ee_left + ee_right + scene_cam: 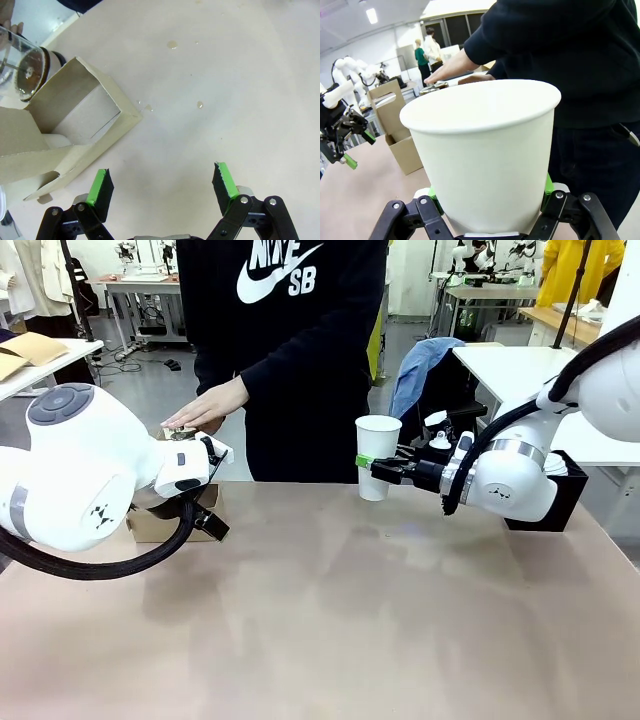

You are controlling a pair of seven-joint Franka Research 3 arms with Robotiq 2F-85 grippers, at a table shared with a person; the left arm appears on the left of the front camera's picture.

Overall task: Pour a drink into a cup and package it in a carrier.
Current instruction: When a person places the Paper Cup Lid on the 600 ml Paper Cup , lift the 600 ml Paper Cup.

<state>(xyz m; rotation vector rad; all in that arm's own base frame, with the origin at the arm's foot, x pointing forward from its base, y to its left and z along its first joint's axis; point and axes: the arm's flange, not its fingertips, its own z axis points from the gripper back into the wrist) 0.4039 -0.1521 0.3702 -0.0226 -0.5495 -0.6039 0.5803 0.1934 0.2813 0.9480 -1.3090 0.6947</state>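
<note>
My right gripper (372,468) is shut on the white paper cup (377,452) and holds it upright above the table at the far middle. In the right wrist view the cup (485,150) sits between the green pads (547,185), its top open with no lid. The brown cardboard carrier (150,527) stands at the far left, partly behind my left arm. My left gripper (205,518) hangs open just beside it, with nothing between its fingers (100,187). The glass jar with the dark drink (25,70) stands behind the carrier (65,135), with the person's hand (208,405) resting on its top.
A black box (560,490) stands at the table's right edge behind my right arm. Small drops of liquid (199,104) lie on the tabletop near the carrier. The person stands at the far side, close to the cup.
</note>
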